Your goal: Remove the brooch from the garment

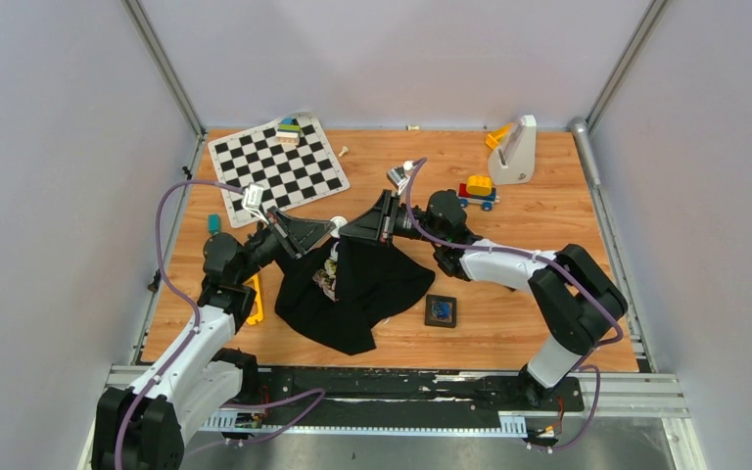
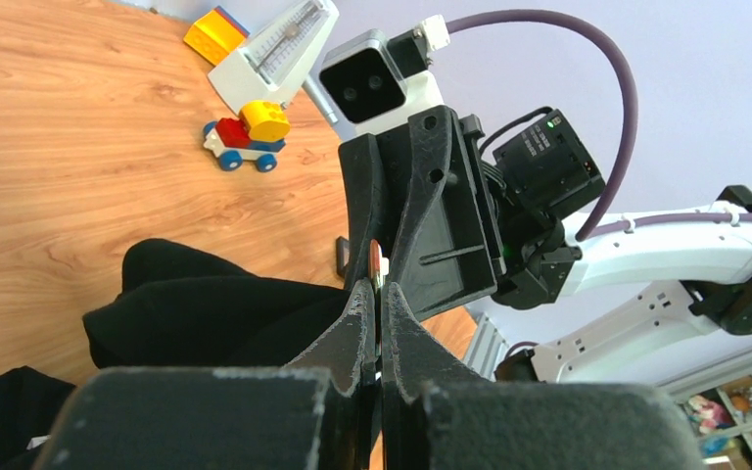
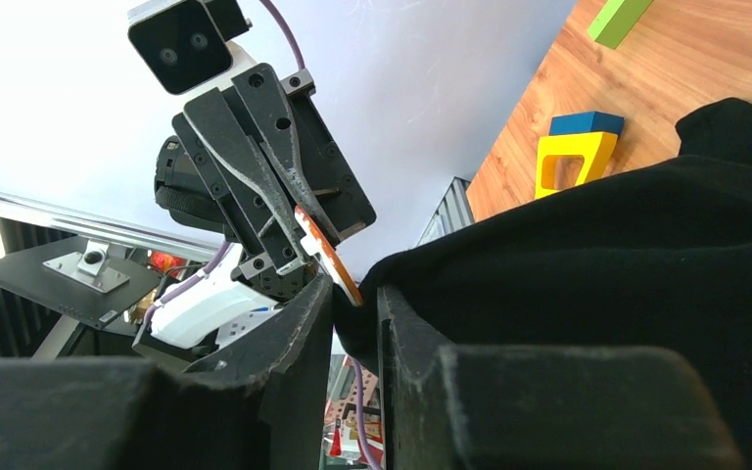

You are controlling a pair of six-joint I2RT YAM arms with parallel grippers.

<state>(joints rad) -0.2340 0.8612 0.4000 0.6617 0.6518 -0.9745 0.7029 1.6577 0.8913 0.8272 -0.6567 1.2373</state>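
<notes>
**Nose to nose over the shirt, brooch in the pinch**

Both arms reach into the middle of the top view and meet tip to tip. The black shirt (image 1: 357,284) hangs from them in a peak, and the rest of it is heaped on the table (image 1: 548,323).

The left gripper (image 2: 378,311) is closed down to a sliver. Nipped in it is a thin disc seen edge-on, showing white and orange from here. I take that for the brooch (image 3: 331,259), sitting right at the top of the lifted cloth, its round white face showing only to the top camera. The right gripper (image 3: 354,308) is clamped on a fold of fabric just beside it, almost touching the disc.

The left arm comes up from the lower left with its forearm slanting toward centre. The right arm sweeps in from the lower right, elbow out wide, forearm running left across the boards.

This looks like the moment of parting the two:
- The right should simply anchor the cloth, close to the pin.
- The left should draw the disc straight away from the fabric, slowly and without twisting.
- If the shirt tents and follows the disc, the pin hasn't let go.
- The grip on that thin edge could slip.

A black square tray (image 1: 441,310) lies at the lower right of the shirt with something blue in it, too small to identify.
</notes>
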